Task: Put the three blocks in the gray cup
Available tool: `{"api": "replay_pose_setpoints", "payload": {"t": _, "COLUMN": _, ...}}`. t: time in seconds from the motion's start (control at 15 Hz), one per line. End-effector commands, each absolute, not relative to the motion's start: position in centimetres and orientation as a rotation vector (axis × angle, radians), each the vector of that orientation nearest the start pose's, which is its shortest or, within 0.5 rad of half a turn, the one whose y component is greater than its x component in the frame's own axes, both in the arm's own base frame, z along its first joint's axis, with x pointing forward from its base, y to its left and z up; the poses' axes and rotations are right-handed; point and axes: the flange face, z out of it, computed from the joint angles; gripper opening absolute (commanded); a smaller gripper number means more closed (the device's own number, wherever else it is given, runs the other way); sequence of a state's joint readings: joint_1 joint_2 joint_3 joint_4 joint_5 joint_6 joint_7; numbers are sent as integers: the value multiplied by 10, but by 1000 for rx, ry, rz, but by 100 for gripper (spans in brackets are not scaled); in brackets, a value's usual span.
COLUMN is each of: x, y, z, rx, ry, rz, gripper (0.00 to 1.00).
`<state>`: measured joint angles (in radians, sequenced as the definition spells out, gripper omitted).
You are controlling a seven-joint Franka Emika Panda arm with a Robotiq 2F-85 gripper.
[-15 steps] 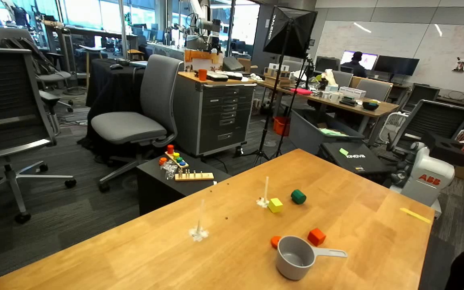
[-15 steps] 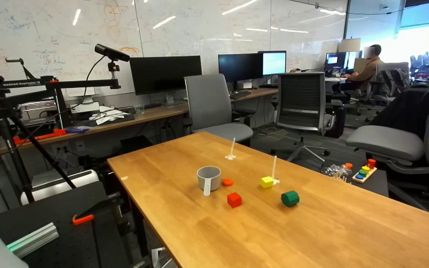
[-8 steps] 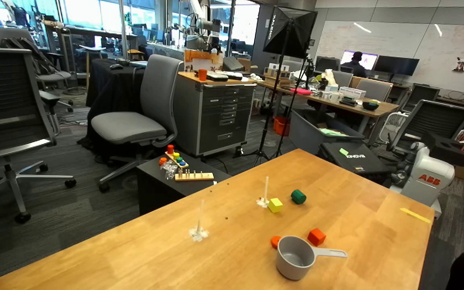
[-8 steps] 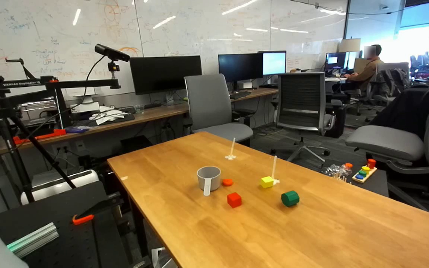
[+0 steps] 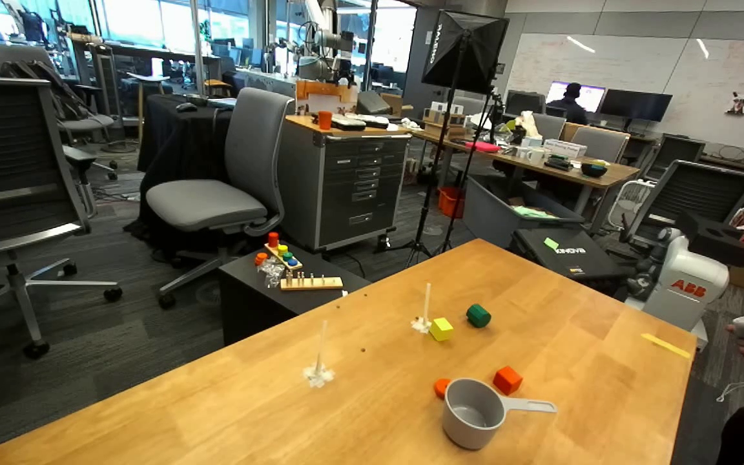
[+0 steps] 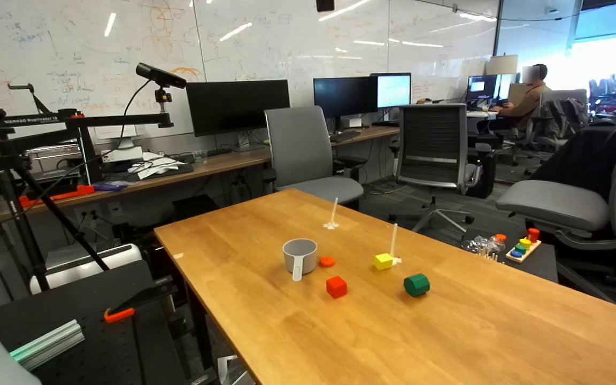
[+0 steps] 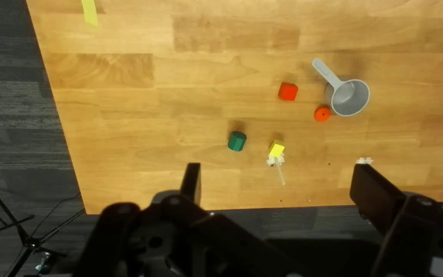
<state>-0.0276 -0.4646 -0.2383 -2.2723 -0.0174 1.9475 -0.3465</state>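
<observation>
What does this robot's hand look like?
In the wrist view, the gripper looks black, with two blunt, blocky fingers on chunky linkages bearing round, bolt-like spots. It's blurred, so markings or cables can't be made out.

The desk (image 7: 167, 115) as I see it remotely, wrist view: gray cup (image 7: 349, 97) upright, handle toward the left edge; red-orange cube (image 7: 288, 92) near that handle; yellow cube (image 7: 277, 149) closest to the lower edge; green prism (image 7: 237, 141) on its side, nearest the lower-left corner.
</observation>
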Motion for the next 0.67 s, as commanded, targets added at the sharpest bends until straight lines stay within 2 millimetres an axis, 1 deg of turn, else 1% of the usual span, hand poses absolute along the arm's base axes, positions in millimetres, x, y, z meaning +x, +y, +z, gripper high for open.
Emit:
{"api": "replay_pose_setpoints", "payload": {"t": 0.0, "x": 475, "y": -85, "z": 516, "rx": -3092, "ry": -249, "rz": -238, "gripper": 100}}
{"api": "replay_pose_setpoints", "payload": {"t": 0.27, "x": 529, "y": -29, "z": 459, "rx": -3131, "ry": -300, "rz": -166, "gripper": 100}}
{"api": "replay_pose_setpoints", "payload": {"t": 0.33, "x": 540, "y": -18, "z": 446, "rx": -3146, "ry": -271, "rz": -131, "gripper": 100}}
{"api": "replay_pose_setpoints", "payload": {"t": 0.4, "x": 548, "y": -8, "z": 438, "rx": -3165, "ry": -242, "rz": -98, "gripper": 100}}
{"api": "replay_pose_setpoints", "payload": {"t": 0.47, "x": 522, "y": -21, "z": 443, "rx": -3141, "ry": -294, "rz": -113, "gripper": 100}}
{"api": "replay_pose_setpoints", "payload": {"t": 0.53, "x": 531, "y": -12, "z": 432, "rx": -3147, "ry": -278, "rz": -86, "gripper": 100}}
{"api": "replay_pose_setpoints", "payload": {"t": 0.6, "x": 538, "y": -7, "z": 426, "rx": -3149, "ry": -270, "rz": -71, "gripper": 100}}
